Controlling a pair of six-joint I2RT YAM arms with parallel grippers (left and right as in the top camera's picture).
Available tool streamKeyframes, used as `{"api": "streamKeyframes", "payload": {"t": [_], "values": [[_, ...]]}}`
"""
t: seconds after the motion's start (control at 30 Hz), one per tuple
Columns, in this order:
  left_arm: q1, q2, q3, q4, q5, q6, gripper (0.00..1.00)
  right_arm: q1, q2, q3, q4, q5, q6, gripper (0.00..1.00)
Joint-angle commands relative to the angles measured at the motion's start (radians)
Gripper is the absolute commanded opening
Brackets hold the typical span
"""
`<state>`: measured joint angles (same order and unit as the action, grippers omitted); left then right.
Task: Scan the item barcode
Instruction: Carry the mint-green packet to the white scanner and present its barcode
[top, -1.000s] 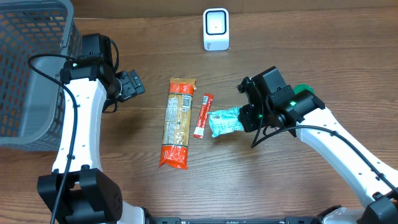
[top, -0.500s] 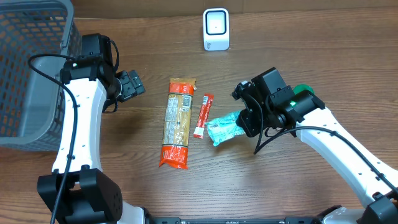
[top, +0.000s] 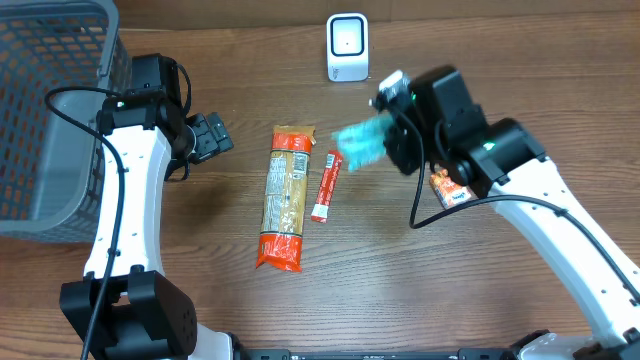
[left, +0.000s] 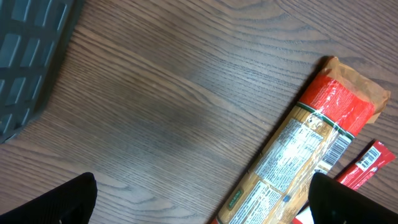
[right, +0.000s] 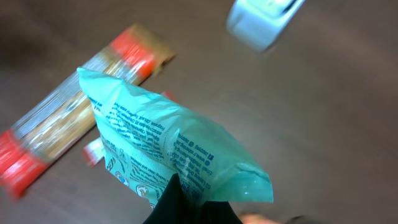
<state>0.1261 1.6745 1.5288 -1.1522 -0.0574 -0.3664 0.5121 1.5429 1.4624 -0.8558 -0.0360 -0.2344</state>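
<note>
Grip first: the right pincer (top: 388, 140) is clamped shut on one end of the teal packet (top: 358, 143), held off the counter (top: 520, 70) near the white scanner (top: 347, 46). Turn the packet's barcode face flat toward the scanner's window and hold it steady. Left of the scanner, the left pincer (top: 212, 135) gapes wide, empty.
</note>
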Motion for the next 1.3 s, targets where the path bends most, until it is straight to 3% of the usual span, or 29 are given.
{"api": "streamKeyframes", "payload": {"t": [0.0,0.13,0.47,0.7,0.97,1.07,1.27], "values": [[-0.002,-0.014,0.016,0.001,-0.009,0.011,1.00,0.003,-0.001,0.108,0.005,0.213,-0.116,0.03],[-0.002,-0.014,0.016,0.001,-0.009,0.011,1.00,0.004,0.033,0.179,0.013,0.328,-0.238,0.03],[-0.002,-0.014,0.016,0.001,-0.009,0.011,1.00,0.005,0.175,0.184,0.284,0.515,-0.558,0.03],[-0.002,-0.014,0.016,0.001,-0.009,0.011,1.00,0.030,0.354,0.184,0.624,0.575,-0.740,0.03],[-0.002,-0.014,0.016,0.001,-0.009,0.011,1.00,0.045,0.575,0.184,1.067,0.727,-1.050,0.03],[-0.002,-0.014,0.016,0.001,-0.009,0.011,1.00,0.045,0.632,0.184,1.215,0.727,-1.057,0.03],[-0.002,-0.014,0.016,0.001,-0.009,0.011,0.99,0.045,0.705,0.184,1.333,0.727,-1.050,0.03]]}}
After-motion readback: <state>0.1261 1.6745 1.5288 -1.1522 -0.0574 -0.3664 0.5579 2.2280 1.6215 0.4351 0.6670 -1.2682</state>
